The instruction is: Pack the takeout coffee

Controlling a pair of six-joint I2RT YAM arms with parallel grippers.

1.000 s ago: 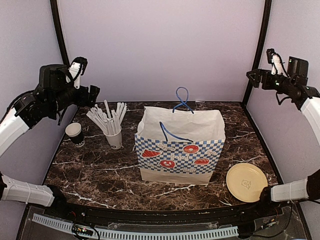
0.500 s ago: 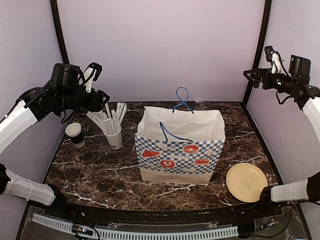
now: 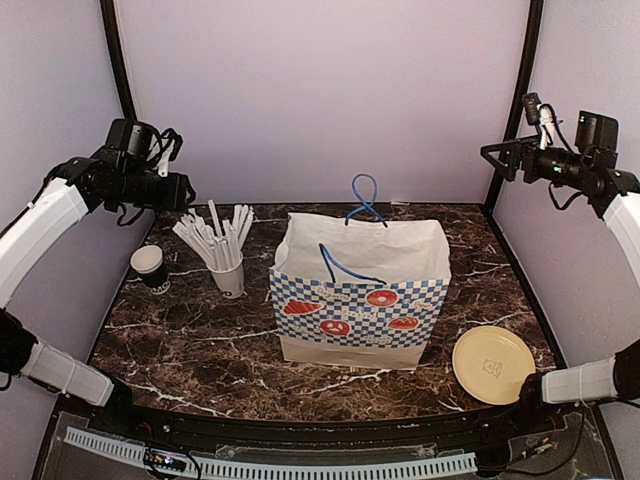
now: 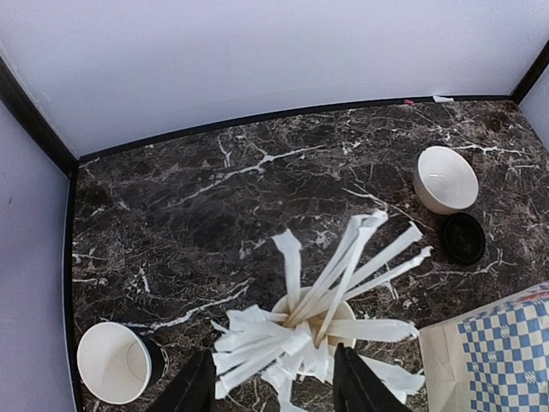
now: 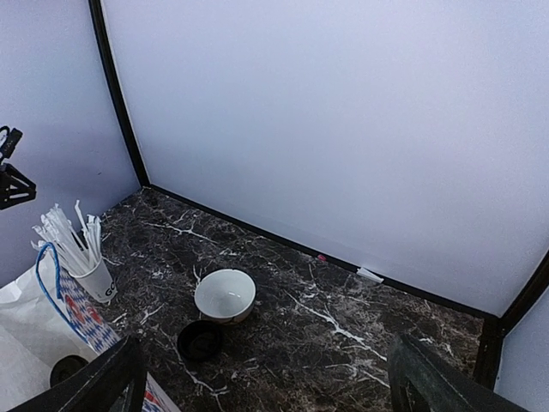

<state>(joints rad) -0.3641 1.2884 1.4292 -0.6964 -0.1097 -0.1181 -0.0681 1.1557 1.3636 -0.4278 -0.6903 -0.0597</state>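
One takeout coffee cup, black outside and white inside, stands open without a lid at the table's left edge; it also shows in the left wrist view. A round black lid lies flat beside the white bowl, also in the right wrist view. My left gripper hangs high over the back left. Its fingers are apart and empty above the white cup of sticks. My right gripper is raised at the back right, wide open and empty.
A white paper bag with blue checks and blue handles stands open mid-table. A white cup of white sticks stands left of it. Behind the bag sits a white bowl. A yellow plate lies front right.
My left arm swung out toward the bag, then drew back toward the left wall with the elbow higher. The right gripper drifted slightly left. Nothing on the table moved.
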